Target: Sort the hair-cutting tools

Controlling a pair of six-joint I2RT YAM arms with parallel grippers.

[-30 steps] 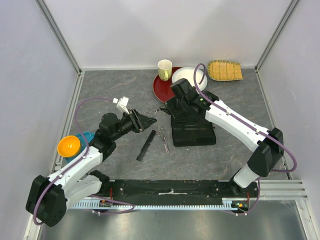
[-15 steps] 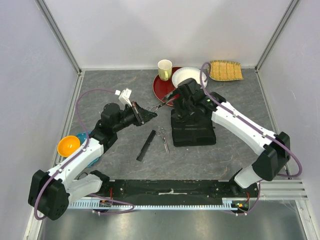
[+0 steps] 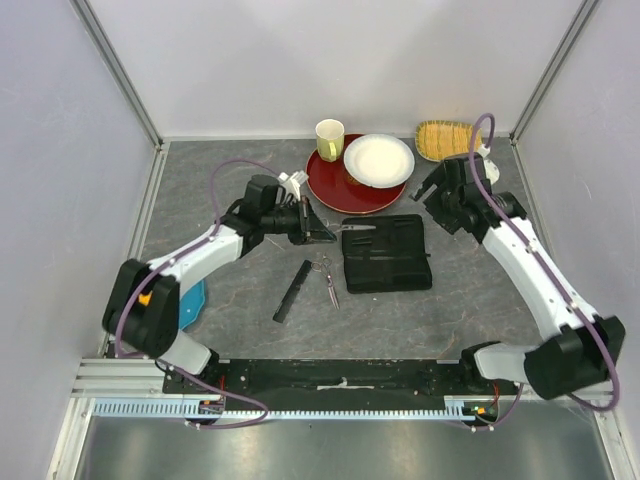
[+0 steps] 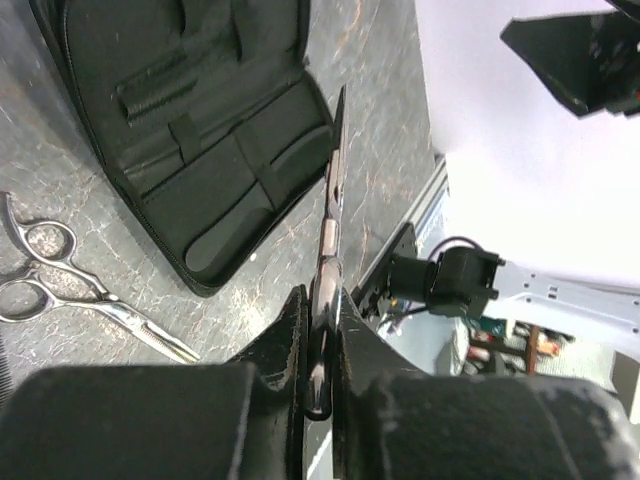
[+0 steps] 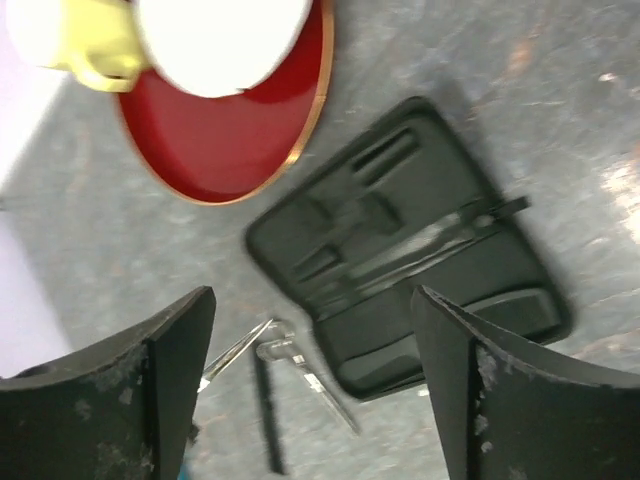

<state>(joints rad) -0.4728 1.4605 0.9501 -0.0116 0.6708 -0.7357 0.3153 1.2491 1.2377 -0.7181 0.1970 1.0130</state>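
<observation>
My left gripper (image 3: pixel 318 234) (image 4: pixel 320 300) is shut on slim silver scissors (image 3: pixel 358 228) (image 4: pixel 330 240), seen edge-on, their tip reaching over the near corner of the open black case (image 3: pixel 387 253) (image 4: pixel 190 150) (image 5: pixel 400 270). The case holds no tool, only its own black loops and pockets. Second silver scissors (image 3: pixel 326 277) (image 4: pixel 60 270) (image 5: pixel 310 385) lie on the table left of the case, beside the long flat black comb (image 3: pixel 292 291) (image 5: pixel 262 410). My right gripper (image 3: pixel 432 195) (image 5: pixel 310 292) hangs open and empty, high above the case's right rear.
A red tray (image 3: pixel 335 185) carries a white plate (image 3: pixel 378 160) and a yellow cup (image 3: pixel 329 138) just behind the case. A woven yellow mat (image 3: pixel 447 140) lies at the back right. Something blue (image 3: pixel 190 300) sits by the left arm. Walls close in on three sides.
The right gripper opened, let go of the scissors and pulled back to the right. The left gripper shut on them and swung right, toward the case.
</observation>
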